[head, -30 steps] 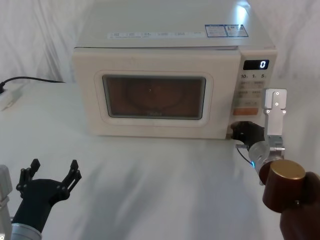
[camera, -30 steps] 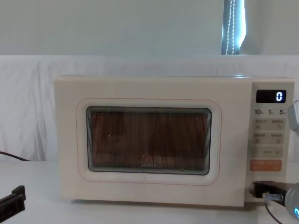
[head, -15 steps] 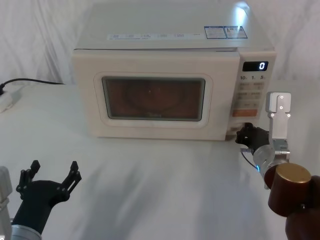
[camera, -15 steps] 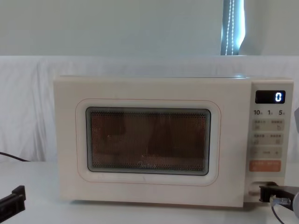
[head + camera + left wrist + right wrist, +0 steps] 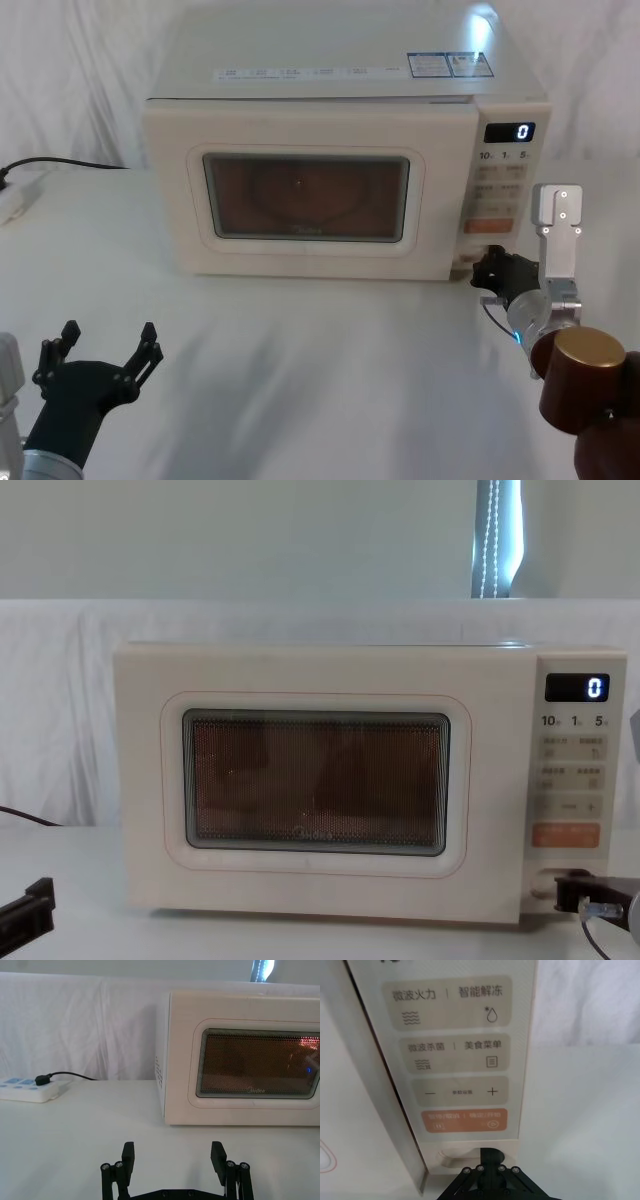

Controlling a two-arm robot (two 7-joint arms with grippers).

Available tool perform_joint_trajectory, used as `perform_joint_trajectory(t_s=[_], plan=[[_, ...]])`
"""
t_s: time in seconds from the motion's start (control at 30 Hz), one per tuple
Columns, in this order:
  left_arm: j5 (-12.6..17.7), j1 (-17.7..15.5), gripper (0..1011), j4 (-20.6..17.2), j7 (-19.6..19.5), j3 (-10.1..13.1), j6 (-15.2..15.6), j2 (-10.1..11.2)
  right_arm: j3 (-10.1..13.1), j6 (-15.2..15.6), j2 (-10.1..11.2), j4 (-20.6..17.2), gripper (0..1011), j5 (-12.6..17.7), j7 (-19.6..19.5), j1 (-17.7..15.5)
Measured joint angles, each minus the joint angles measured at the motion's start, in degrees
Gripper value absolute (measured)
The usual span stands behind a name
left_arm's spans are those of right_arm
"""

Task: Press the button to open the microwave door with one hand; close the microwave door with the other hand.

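Note:
The cream microwave (image 5: 340, 70) stands at the back of the table, its display reading 0. The microwave door (image 5: 310, 195) sits slightly sprung out from the body, with a dark gap along its edge beside the control panel in the right wrist view. The button (image 5: 455, 1158) is the wide cream key under the orange key. My right gripper (image 5: 490, 270) is shut, its tip (image 5: 490, 1154) just in front of the button. My left gripper (image 5: 95, 345) hangs open low at the front left, well short of the door (image 5: 260, 1065).
A white power strip (image 5: 25, 1090) with a black cable (image 5: 60, 160) lies left of the oven. White cloth hangs behind. Open tabletop lies between my left gripper (image 5: 173, 1157) and the oven front.
My right gripper has drawn back a little from the button. The door still stands slightly ajar. The left arm has not moved.

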Motion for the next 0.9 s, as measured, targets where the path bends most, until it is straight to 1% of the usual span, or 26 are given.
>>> perform_joint_trajectory(t_s=[0.27,0.37,0.67,0.9], plan=[[0.0,0.0,1001,0.0,0.0,0.0,0.0,0.0,-0.76,1.03,0.46,-2.46,0,0.03,1.08,-1.15],[0.0,0.0,1001,0.0,0.0,0.0,0.0,0.0,-1.24,2.07,0.85,-4.57,0,0.11,1.87,-2.24],[0.0,0.0,1001,0.0,0.0,0.0,0.0,0.0,-2.58,3.82,2.01,-9.77,0,0.53,4.11,-4.88],[0.0,0.0,1001,0.0,0.0,0.0,0.0,0.0,-4.34,5.37,3.65,-14.33,0,1.24,7.02,-7.58]])
